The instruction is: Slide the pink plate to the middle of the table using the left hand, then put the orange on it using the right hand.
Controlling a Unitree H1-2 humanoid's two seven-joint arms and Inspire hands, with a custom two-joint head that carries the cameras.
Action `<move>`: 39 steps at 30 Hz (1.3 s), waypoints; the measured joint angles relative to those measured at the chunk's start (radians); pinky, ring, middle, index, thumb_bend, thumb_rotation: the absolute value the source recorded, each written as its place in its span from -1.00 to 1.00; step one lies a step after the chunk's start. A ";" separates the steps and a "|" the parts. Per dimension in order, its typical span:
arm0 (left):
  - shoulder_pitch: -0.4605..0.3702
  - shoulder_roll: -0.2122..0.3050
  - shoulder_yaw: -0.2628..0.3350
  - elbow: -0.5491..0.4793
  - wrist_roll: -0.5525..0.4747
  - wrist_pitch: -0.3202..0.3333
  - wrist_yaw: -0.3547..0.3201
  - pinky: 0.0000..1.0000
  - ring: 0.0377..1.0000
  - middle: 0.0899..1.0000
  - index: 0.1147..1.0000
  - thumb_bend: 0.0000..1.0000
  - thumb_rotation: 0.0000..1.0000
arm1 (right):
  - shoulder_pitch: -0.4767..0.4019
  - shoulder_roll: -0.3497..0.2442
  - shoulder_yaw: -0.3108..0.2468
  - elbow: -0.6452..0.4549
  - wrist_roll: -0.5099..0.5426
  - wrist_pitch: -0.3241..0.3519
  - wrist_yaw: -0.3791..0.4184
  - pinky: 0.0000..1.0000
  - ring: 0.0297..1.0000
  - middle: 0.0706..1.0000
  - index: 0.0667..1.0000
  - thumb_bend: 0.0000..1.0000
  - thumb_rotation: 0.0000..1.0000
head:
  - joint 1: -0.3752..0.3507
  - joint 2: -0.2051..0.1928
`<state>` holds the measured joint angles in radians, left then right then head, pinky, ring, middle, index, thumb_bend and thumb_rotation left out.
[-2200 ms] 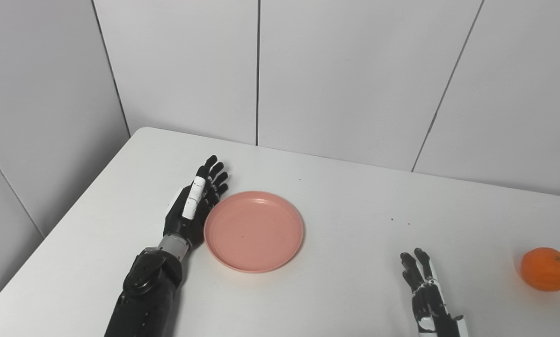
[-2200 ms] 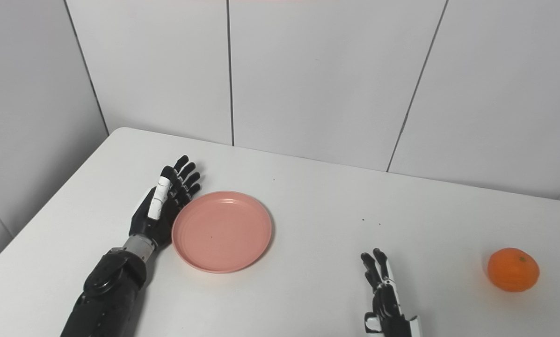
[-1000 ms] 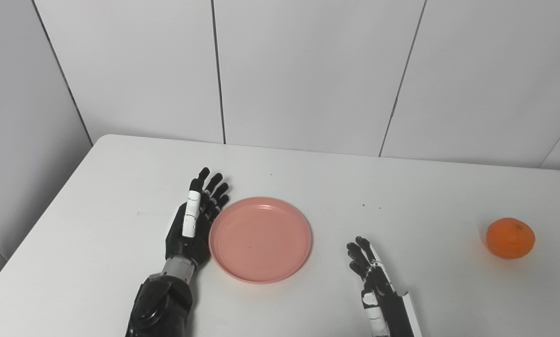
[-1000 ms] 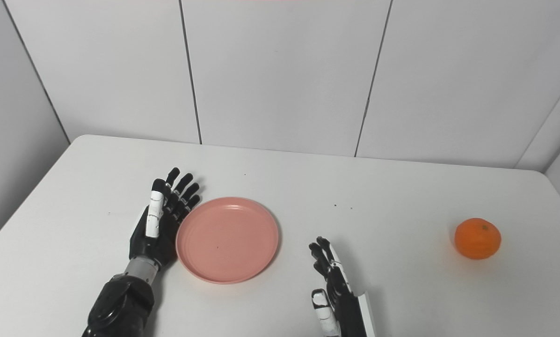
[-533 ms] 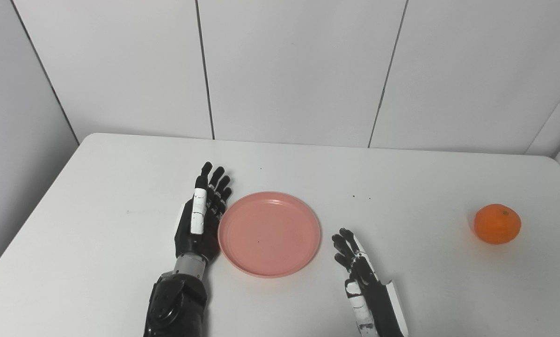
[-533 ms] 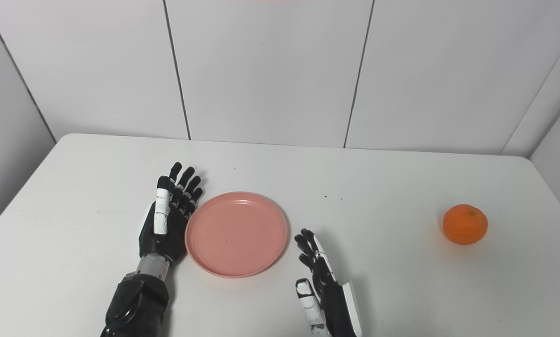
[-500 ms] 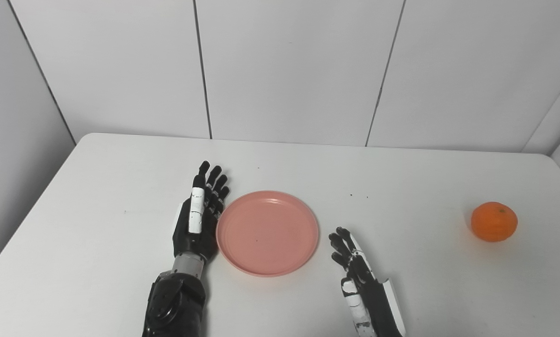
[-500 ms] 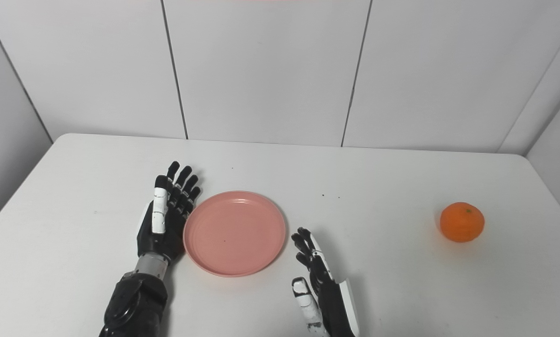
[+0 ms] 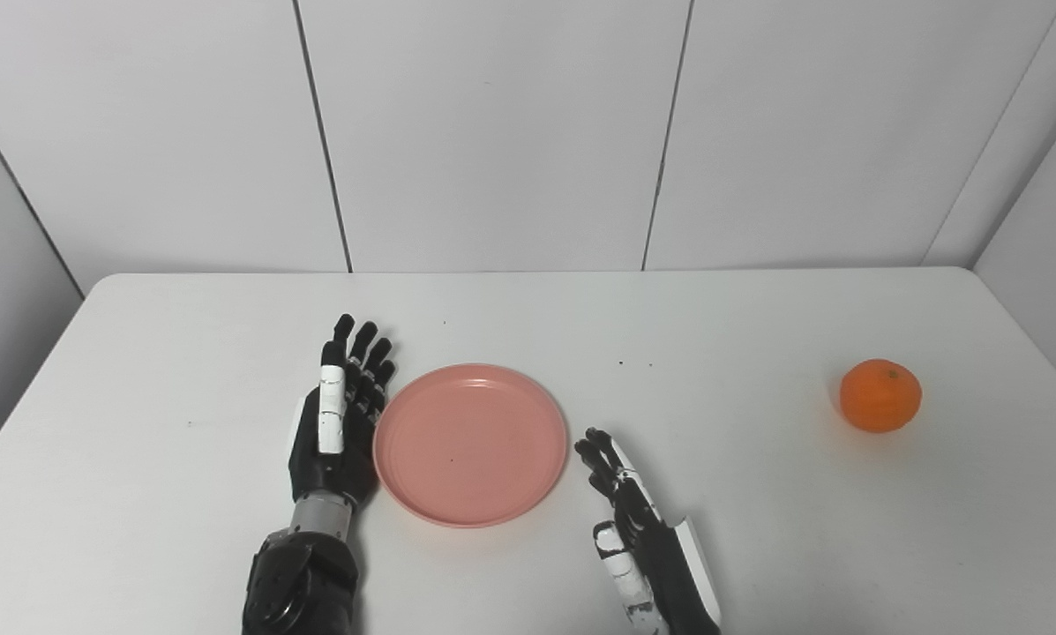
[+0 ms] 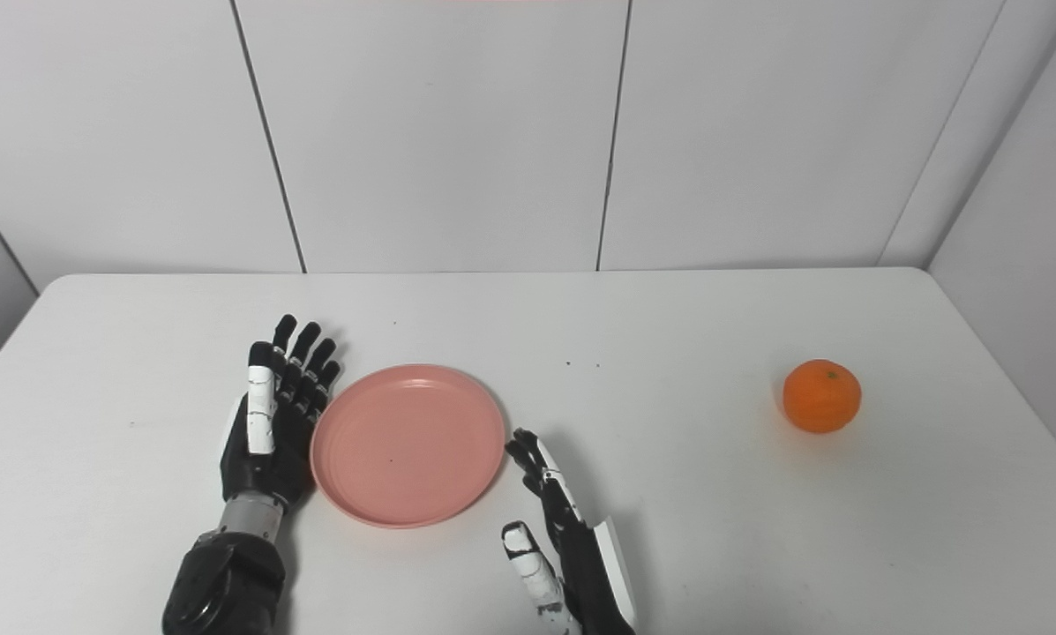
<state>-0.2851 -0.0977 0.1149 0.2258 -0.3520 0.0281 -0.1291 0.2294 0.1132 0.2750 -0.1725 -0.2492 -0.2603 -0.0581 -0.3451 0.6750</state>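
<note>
1. Two black robot hands lie low over the white table point(image 9: 139, 370), one to each side of the pink plate point(image 9: 471, 444).
2. From where I stand, the left hand point(image 9: 338, 422) is set on edge with its fingers point(image 9: 362, 348) straight and slightly fanned, pointing toward the far wall. It grips nothing; its palm side is pressed right up against the plate's left rim.
3. The pink plate rests flat on the table, a little left of the table's middle, and its inside is bare.
4. The right hand point(image 10: 556, 529) sits just off the plate's near right edge, close to the rim, though I cannot tell whether it touches. Its fingers are stretched out and apart, the thumb sticking out to the left, and it holds nothing.
5. The orange point(image 9: 880, 395) sits by itself on the table far to the right, well apart from the plate and from both hands.
6. A few small dark specks point(image 9: 635, 362) mark the table just beyond the plate.
7. Pale grey wall panels point(image 9: 492, 132) close off the back and both sides.
</note>
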 measured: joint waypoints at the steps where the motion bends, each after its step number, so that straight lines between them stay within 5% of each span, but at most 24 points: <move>1: 0.000 0.000 -0.001 0.000 0.000 0.000 0.000 0.98 0.93 0.93 1.00 0.63 0.54 | 0.000 0.000 0.000 0.000 -0.001 0.002 -0.001 0.88 0.86 0.79 0.85 0.54 1.00 | -0.006 0.000; 10: -0.004 0.004 0.001 0.006 -0.008 0.001 -0.003 1.00 0.92 0.91 1.00 0.63 0.54 | -0.003 0.001 -0.001 0.005 -0.002 0.002 -0.024 0.84 0.83 0.78 0.81 0.49 1.00 | -0.021 -0.003; 19: -0.046 0.022 0.005 0.064 -0.022 0.000 -0.026 1.00 0.93 0.94 1.00 0.64 0.53 | -0.005 0.017 -0.027 -0.034 0.048 0.002 -0.106 0.59 0.63 0.66 0.70 0.45 1.00 | -0.073 -0.024; 31: -0.078 0.047 0.001 0.127 -0.020 -0.008 -0.063 1.00 0.96 0.96 1.00 0.61 0.53 | -0.049 0.028 -0.187 -0.171 0.006 0.053 -0.159 0.46 0.52 0.58 0.61 0.55 1.00 | -0.120 -0.044; 39: -0.076 0.046 -0.005 0.126 -0.017 -0.008 -0.061 1.00 0.93 0.92 1.00 0.62 0.53 | -0.129 -0.009 -0.223 -0.189 -0.039 0.106 -0.134 0.40 0.50 0.56 0.64 0.57 0.99 | -0.124 -0.044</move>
<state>-0.3615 -0.0515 0.1103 0.3520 -0.3690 0.0198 -0.1897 0.1008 0.1043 0.0518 -0.3610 -0.2885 -0.1545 -0.1918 -0.4694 0.6305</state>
